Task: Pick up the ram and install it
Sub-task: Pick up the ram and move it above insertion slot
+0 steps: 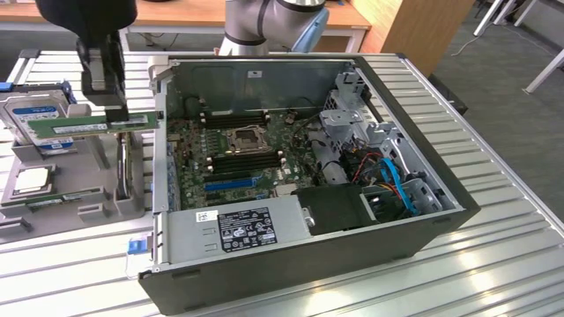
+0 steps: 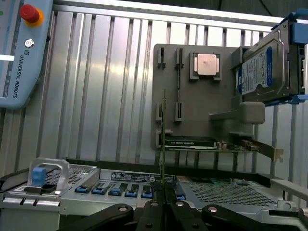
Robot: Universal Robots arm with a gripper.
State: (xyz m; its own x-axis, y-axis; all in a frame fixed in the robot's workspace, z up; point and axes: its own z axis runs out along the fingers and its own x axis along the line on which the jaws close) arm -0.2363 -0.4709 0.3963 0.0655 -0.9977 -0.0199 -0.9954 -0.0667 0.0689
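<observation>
— Green board caught in mid-air: is that the ram (image 1: 88, 124)?
— It is. The gripper (image 1: 115, 113) has its jaws pressed onto the board's flat faces. The ram is held level on its long edge, sticking out of the jaws to both sides.
— Is it clear of the stand?
— Yes. The grey parts holder (image 1: 128, 198) lies below the jaws, apart from the ram. A hard drive (image 1: 35, 109) stands on it near the ram's end at the exterior view's left.
— And from the wrist?
— The ram (image 2: 163, 130) reads edge-on, a thin line running straight out from between the fingertips of the gripper (image 2: 163, 199).
— Where is the computer case (image 1: 308, 277)?
— It lies open beside the jaws, toward the exterior view's right. Its black slots (image 1: 242, 160) and blue slot (image 1: 231, 183) are well apart from the ram.
</observation>
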